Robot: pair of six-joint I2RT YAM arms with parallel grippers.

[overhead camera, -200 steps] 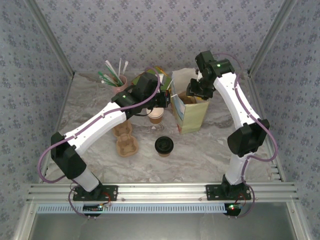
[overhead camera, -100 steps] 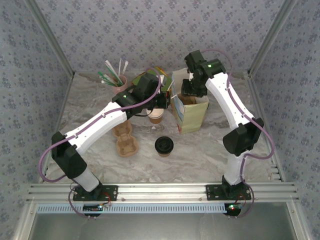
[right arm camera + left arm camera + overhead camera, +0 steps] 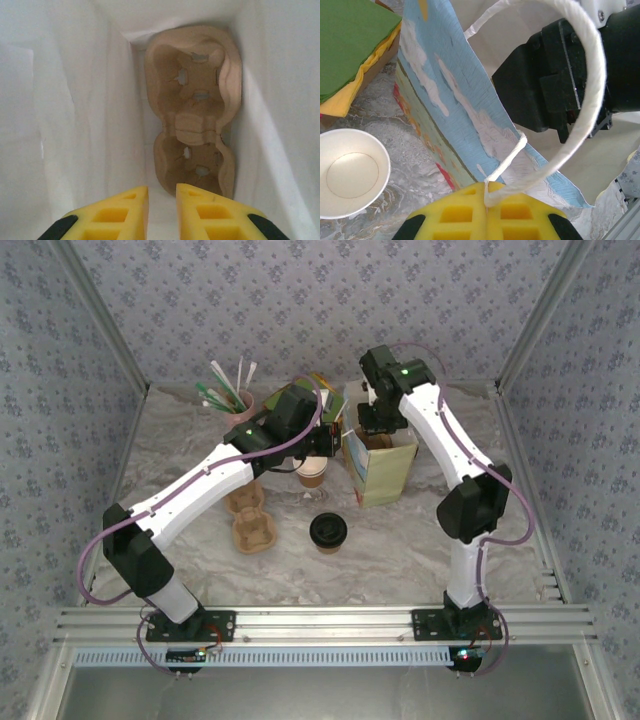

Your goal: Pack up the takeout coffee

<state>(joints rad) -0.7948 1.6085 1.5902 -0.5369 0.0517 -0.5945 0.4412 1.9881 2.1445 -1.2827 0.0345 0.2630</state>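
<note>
Now, right tool [image 3: 162,194] inside bag [image 3: 65,100]

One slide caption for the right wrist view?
Right gripper looks down into the paper bag, a cardboard cup carrier at its bottom.

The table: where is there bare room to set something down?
The widest bare patch is the table in front of the paper bag, right of the lidded cup. Another lies at left, nearer than the straw cup. It is crowded between the cup carrier, the open cup and the bag, under the left arm.
</note>
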